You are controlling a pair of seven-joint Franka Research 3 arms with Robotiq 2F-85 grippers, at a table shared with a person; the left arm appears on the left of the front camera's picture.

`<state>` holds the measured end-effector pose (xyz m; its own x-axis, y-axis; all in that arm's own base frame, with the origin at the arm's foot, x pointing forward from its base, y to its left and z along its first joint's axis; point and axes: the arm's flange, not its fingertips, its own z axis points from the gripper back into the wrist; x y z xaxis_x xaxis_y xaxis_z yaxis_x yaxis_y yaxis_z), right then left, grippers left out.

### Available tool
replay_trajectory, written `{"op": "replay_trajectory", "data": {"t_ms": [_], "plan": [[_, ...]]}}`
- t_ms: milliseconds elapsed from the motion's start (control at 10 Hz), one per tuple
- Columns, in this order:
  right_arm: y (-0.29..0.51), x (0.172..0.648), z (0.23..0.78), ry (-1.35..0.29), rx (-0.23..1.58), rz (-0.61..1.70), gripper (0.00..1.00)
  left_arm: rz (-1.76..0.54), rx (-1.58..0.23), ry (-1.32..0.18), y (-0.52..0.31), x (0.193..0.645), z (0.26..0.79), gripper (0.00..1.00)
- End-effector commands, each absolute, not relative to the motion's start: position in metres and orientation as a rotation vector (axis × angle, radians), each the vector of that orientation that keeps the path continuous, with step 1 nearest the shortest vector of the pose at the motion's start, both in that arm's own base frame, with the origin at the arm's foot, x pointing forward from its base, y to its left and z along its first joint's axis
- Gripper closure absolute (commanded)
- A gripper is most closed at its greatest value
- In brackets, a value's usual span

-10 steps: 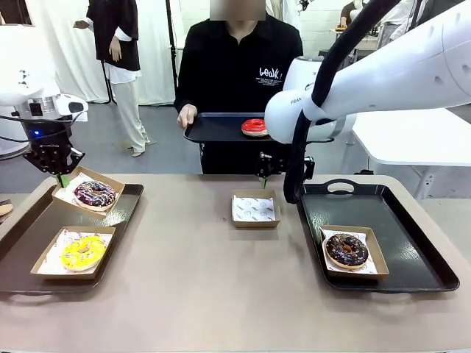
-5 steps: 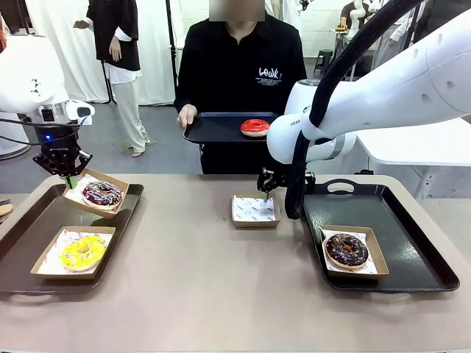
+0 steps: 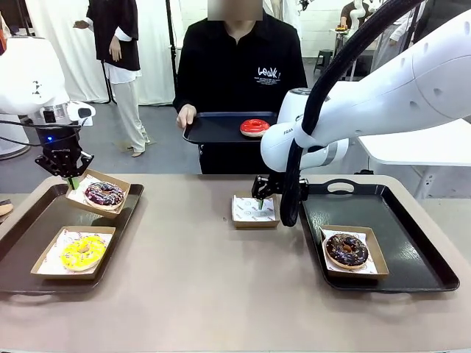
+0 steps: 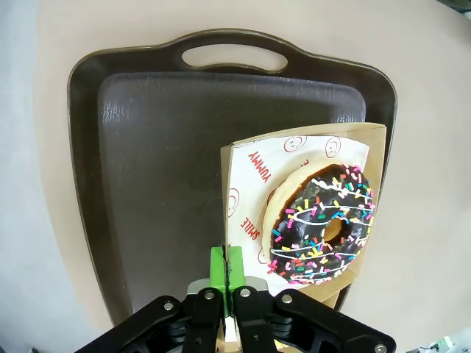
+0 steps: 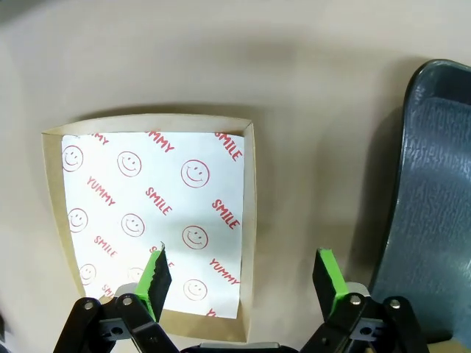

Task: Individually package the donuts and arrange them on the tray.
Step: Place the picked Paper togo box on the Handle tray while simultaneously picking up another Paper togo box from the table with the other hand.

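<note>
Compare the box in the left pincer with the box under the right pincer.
The left pincer is shut on the sprinkled donut's box, tilted over the left tray; the empty box lies flat on the table under the open right pincer. One holds the sprinkled donut; the other only paper. Both are brown with smiley-print liners.

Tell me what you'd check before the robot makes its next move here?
1. Left gripper pinching the sprinkled donut's box by its edge: ok.
2. That box level: not ok, tilted above the left tray.
3. Right gripper open over the empty box: ok.
4. Red donut on the person's tray, not yet boxed: ok.
5. Box edge lined up between the right fingers: ok.
</note>
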<state>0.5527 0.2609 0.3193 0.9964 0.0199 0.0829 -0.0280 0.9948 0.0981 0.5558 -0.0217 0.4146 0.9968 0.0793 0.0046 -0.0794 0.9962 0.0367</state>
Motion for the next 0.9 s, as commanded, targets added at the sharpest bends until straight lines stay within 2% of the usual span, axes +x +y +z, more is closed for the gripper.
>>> {"op": "replay_trajectory", "data": {"t_ms": [0, 600, 700, 800], "plan": [[0.259, 0.555, 0.315, -0.114, 0.091, 0.04, 0.0, 0.073, 0.021, -0.025, -0.022, 0.556, 0.409, 0.99], [0.257, 0.555, 0.312, -0.096, 0.084, 0.035, 0.0, 0.034, 0.015, 0.001, -0.024, 0.564, 0.393, 0.99], [0.257, 0.555, 0.311, -0.092, 0.085, 0.038, 0.09, 0.027, 0.017, 0.005, -0.023, 0.565, 0.39, 0.99], [0.257, 0.556, 0.31, -0.088, 0.084, 0.046, 0.42, 0.021, 0.02, 0.008, -0.023, 0.567, 0.389, 0.99]]}}
